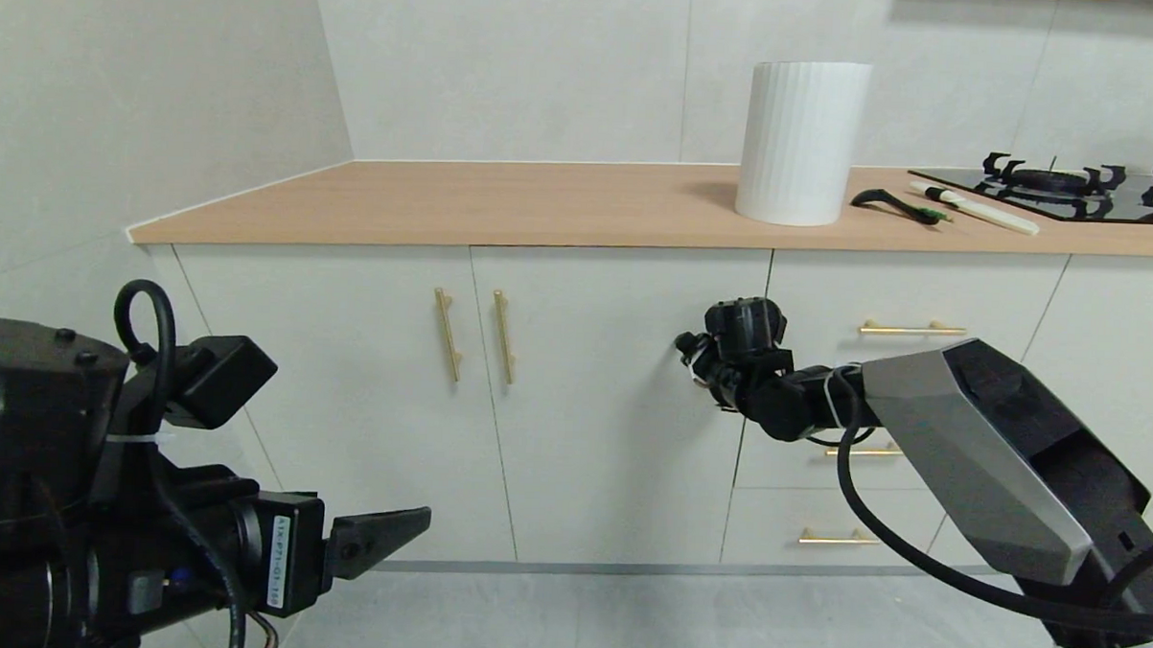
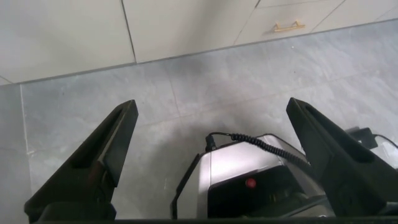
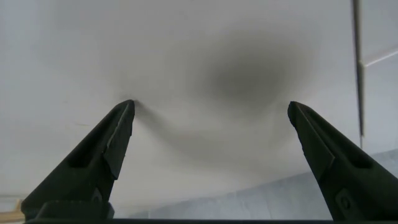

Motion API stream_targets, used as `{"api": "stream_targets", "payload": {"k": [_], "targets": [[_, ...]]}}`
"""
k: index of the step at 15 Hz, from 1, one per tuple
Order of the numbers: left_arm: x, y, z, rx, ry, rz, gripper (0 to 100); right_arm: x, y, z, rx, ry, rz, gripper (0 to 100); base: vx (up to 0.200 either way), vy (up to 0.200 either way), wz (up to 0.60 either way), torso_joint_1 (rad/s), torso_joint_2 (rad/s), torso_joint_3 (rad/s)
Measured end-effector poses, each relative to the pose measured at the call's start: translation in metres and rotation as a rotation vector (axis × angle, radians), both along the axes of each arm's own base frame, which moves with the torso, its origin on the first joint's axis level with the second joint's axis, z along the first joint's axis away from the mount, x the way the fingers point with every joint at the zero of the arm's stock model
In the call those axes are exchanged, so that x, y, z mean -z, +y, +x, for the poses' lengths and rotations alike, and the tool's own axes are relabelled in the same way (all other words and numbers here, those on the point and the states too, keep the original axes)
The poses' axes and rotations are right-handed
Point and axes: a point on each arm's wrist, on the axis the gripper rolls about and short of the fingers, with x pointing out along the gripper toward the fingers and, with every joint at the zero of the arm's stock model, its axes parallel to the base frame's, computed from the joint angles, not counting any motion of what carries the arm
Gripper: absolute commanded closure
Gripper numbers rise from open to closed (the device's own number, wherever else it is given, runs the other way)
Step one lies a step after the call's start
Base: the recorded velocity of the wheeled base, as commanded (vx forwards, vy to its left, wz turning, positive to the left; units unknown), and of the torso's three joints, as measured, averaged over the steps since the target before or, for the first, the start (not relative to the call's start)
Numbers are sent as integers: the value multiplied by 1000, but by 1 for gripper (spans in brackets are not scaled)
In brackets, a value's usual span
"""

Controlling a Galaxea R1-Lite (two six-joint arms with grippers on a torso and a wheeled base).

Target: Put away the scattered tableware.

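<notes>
The scattered tableware lies at the far right of the counter (image 1: 504, 206), between the white ribbed holder (image 1: 801, 145) and the hob (image 1: 1051, 187). It is a black utensil (image 1: 890, 203) with a curved end, just beside the holder, and a long pale stick-like piece (image 1: 978, 210) to its right, running towards the hob's edge. A small green bit sits where the two nearly meet; you cannot tell which it belongs to.

Both pieces look thin, stiff and light, and they lie flat on smooth wood; expect them to skid or swivel if you nudge one end. Take each across its narrow width near mid-shaft, with the jaws coming straight down onto the counter. The curved end of the black one is a poor place to pinch.

The holder is tall and looks light, so a knock could tip it; you will probably have to lift each piece above its rim and lower it in end-first.

The right gripper (image 3: 211, 107) hangs below counter level, close up against a plain cabinet door (image 1: 622, 393), jaws spread wide with nothing between them. The left gripper (image 2: 211, 109) sits low at the near left over the floor (image 2: 186, 81), jaws likewise wide and empty.

In your way: the counter's front edge is above the right gripper, the holder stands just left of the black utensil, and the hob's raised grates crowd the right; a drawer handle (image 1: 912, 328) juts out beside the right arm.
</notes>
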Motion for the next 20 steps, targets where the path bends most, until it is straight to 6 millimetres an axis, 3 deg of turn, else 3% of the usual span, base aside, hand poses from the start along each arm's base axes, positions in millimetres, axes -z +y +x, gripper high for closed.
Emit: {"api": "stream_targets", "payload": {"k": [7,9,11,15,20], "targets": [[0,0,0,-1,-1,0,0,-2,-4,1,29,-6,3,0,0,0,0,0,0,0],[-2,2,-1,-6,-9,-5,0,-12,-9,-11,26,4,0,0,0,0,0,0,0,0],[-5,3,-1,-10,-26,-13,0,-38,-13,-33,-23,-6,17,0,0,0,0,0,0,0],[-12,7,-5,-45,-85,-9,0,-119,-36,-118,-183,-106,-1,0,0,0,0,0,0,0],[-38,28,-22,-87,-301,61,0,-165,-108,-267,-300,-281,-192,0,0,0,0,0,0,0]]}}
